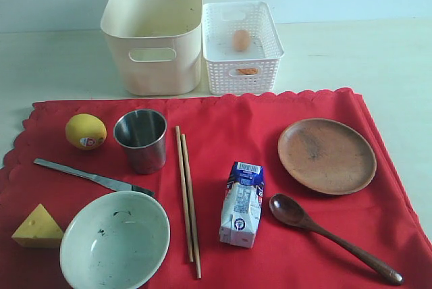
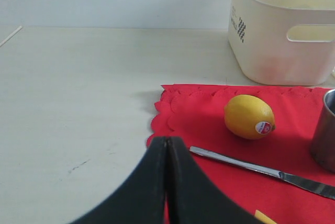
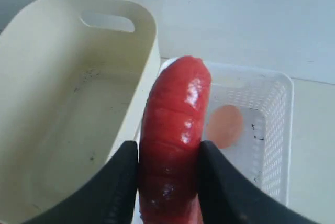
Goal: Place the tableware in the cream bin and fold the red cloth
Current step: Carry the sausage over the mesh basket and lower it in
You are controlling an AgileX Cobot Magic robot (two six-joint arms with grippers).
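Red and shiny, the fat sausage (image 3: 175, 124) is pinched in the half-open jaws of the right gripper (image 3: 168, 171), high over the small white lattice basket (image 1: 270, 46) with one egg (image 1: 241, 40) in it. Next, I think, it must let go there, not over the tall cream bin (image 1: 152, 66) beside it. The left gripper (image 2: 166, 153) is closed tight on nothing, by the edge of the big red cloth (image 1: 223, 134). On the cloth lie one steel cup (image 1: 142, 140), one pale bowl (image 1: 115, 238), one metal knife (image 1: 81, 174), one round brown plate (image 1: 327, 155), one dark wooden spoon (image 1: 324, 233), two wooden chopsticks (image 1: 187, 194), one lemon (image 1: 86, 131), one cheese wedge (image 1: 37, 227) and one milk carton (image 1: 241, 204).
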